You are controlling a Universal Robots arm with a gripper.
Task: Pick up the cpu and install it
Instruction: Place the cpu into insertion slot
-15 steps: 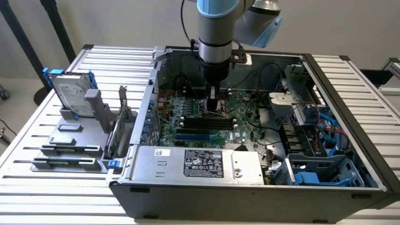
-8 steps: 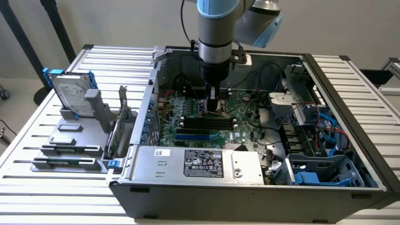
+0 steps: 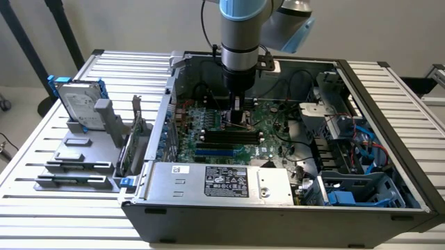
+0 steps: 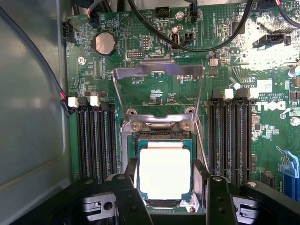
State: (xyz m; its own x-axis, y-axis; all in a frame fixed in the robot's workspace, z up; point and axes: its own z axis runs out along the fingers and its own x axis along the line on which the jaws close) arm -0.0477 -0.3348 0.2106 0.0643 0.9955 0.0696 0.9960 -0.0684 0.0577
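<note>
The cpu (image 4: 165, 172), a flat square chip with a bright silver top and a green rim, is held level just above the socket (image 4: 161, 134) on the green motherboard (image 4: 154, 93). My gripper (image 4: 166, 164) straddles it, one black finger (image 4: 130, 171) against each of two opposite edges. The socket's metal load plate (image 4: 159, 71) stands flipped back, away from the chip. In the exterior view the gripper (image 3: 240, 120) reaches straight down into the open computer case (image 3: 149, 156), low over the board's middle.
Black memory slots (image 4: 96, 140) (image 4: 229, 136) flank the socket on both sides. Black cables (image 4: 187, 44) loop over the board beyond the load plate. A power supply (image 3: 222, 182) fills the case's near side. A hard drive (image 3: 78, 104) stands in a grey rack at the exterior view's left.
</note>
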